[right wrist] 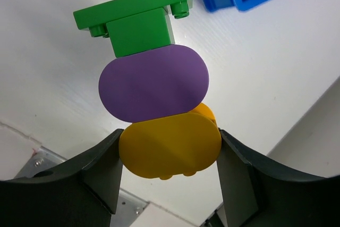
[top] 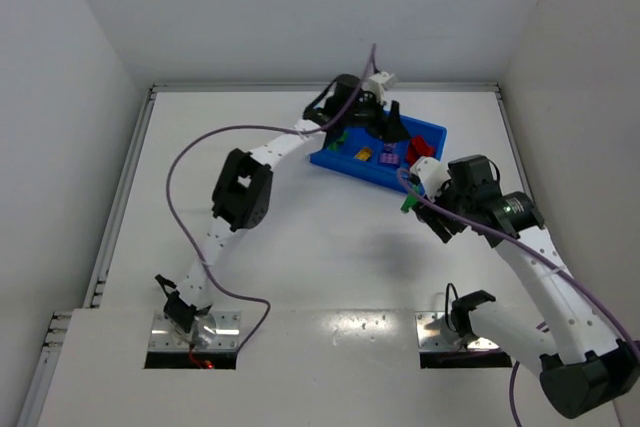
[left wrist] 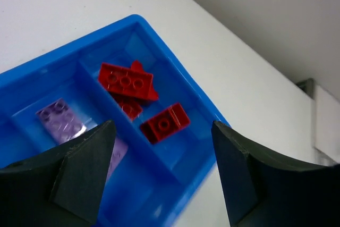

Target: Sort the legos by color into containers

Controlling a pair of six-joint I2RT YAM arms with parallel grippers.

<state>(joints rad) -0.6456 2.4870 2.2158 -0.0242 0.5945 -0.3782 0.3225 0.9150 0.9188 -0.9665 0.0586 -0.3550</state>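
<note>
Bright, diffuse light; soft shadows, near-edge glare on table; wrist-view foregrounds slightly blurred.

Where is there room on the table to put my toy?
The biggest bare table lies left of the left arm. Another patch sits in front of the blue bin, between that arm and the right arm. Crowded at the bin: the left fingers hang over it, and the right fingers hold a lego stack beside it.

The left arm and right arm are white with chunky black joints. A thin purple cable runs along each. The left gripper and right gripper have thick, dark grey fingers like wedges.
</note>
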